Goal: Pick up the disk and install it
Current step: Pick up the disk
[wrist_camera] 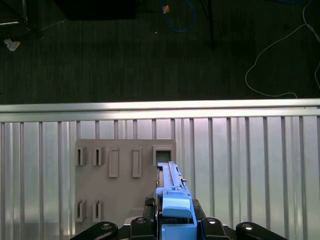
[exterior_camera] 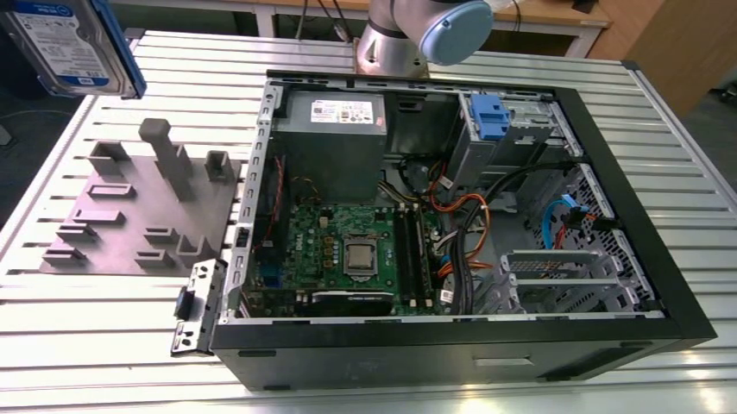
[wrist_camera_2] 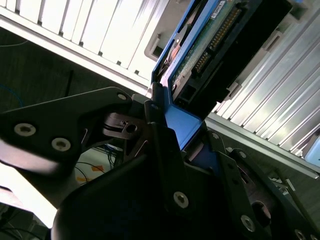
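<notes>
Blue-framed silver metal is hanging high at the exterior view's left: one disk, lifted clear of the ribbed aluminium surface and tilted, its white-and-blue label facing out. It is sitting above the far side of one grey fixture plate and well apart from the one open computer case lying on its side at the exterior view's right. One arm is standing behind the case, a silver joint with a pale blue cap.

In the second wrist view the pincer is clenching the disk by its blue carrier frame, with two black fingers pressing on either side. The circuit-board face and connector pins are showing beyond them.

In the first wrist view the pincer is pointing straight down, gripping the disk edge-on over the fixture plate. The plate is showing one row of five recesses and two more apart from them.
</notes>
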Robot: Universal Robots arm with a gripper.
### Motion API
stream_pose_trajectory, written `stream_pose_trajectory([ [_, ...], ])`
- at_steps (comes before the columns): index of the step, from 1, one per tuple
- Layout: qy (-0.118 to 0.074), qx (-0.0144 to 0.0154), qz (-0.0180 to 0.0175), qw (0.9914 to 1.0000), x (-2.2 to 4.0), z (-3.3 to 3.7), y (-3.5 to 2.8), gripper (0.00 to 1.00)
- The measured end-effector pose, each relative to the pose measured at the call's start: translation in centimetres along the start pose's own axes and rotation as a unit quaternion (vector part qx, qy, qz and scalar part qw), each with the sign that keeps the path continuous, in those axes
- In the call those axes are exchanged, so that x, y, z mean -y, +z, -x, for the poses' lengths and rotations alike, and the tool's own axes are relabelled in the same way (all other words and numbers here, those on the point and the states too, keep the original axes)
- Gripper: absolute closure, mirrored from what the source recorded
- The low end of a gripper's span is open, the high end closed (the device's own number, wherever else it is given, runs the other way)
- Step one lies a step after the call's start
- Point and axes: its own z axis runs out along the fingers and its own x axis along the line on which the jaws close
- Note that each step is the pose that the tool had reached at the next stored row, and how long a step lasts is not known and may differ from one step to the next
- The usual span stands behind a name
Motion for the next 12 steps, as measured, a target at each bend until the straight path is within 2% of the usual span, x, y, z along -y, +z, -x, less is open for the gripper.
stream_pose_trajectory([
  [12, 0.000, 0.0000, 0.0001, 1.00000, 0.00, 0.01, -0.53, 0.64],
])
